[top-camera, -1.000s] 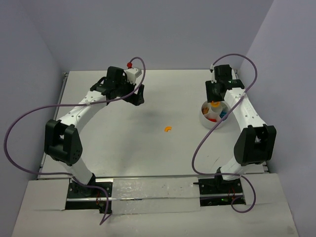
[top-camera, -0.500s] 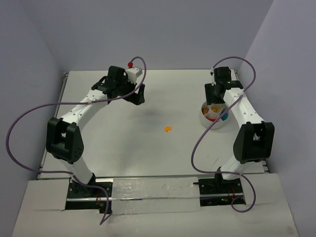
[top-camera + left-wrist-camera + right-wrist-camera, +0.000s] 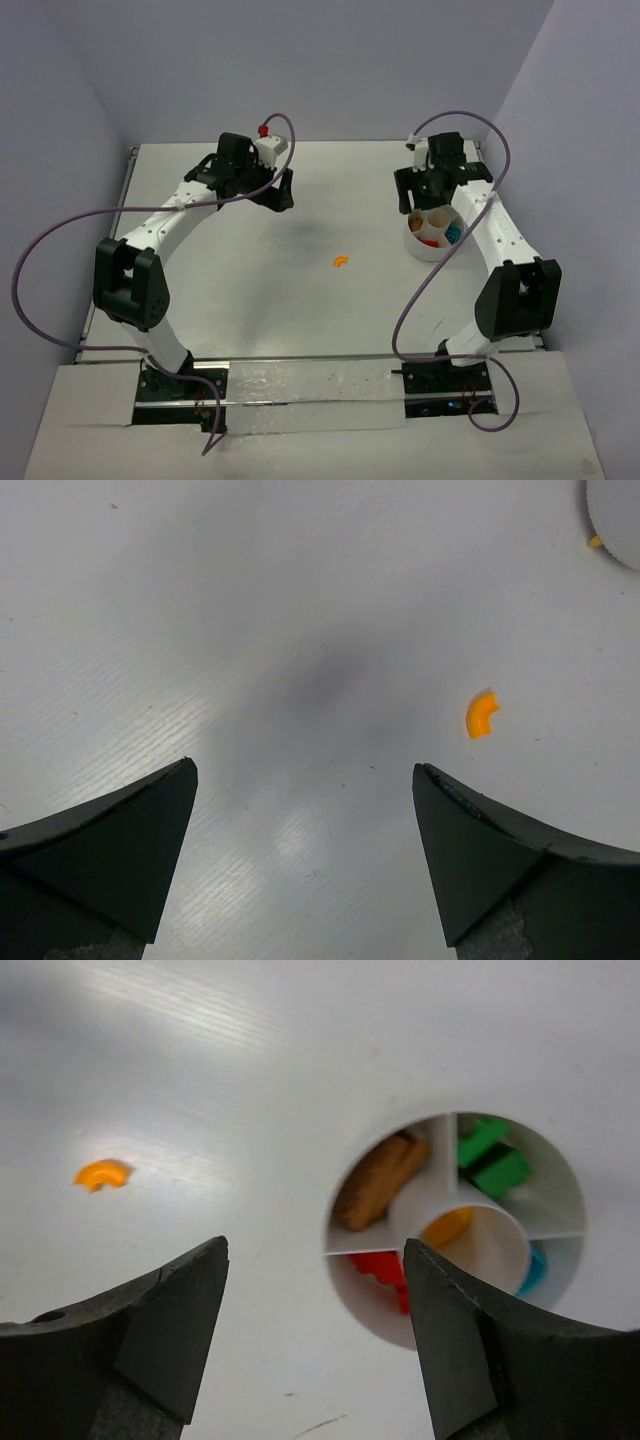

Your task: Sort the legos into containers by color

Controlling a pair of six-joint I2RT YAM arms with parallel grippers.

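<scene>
Right now my left gripper (image 3: pixel 304 770) hangs with its two dark fingers spread wide and nothing between them. My right gripper (image 3: pixel 315 1245) is spread less wide but equally bare. Beyond my left fingers, at about 1 o'clock, a small orange curved piece (image 3: pixel 481 713) lies alone on the white table (image 3: pixel 250 600), arched like a tiny macaroni. From my right wrist it sits at 10 o'clock, well apart from the round white bowl (image 3: pixel 490 1250) at 2 o'clock. Inside the bowl, brown bricks (image 3: pixel 378 1185) fill the 10 o'clock wedge and green bricks (image 3: pixel 492 1160) the 1 o'clock wedge. A red brick (image 3: pixel 380 1265) lies at 7 o'clock, a teal piece (image 3: pixel 533 1270) at 4 o'clock, and an orange bit (image 3: pixel 447 1227) in the centre cup.
</scene>
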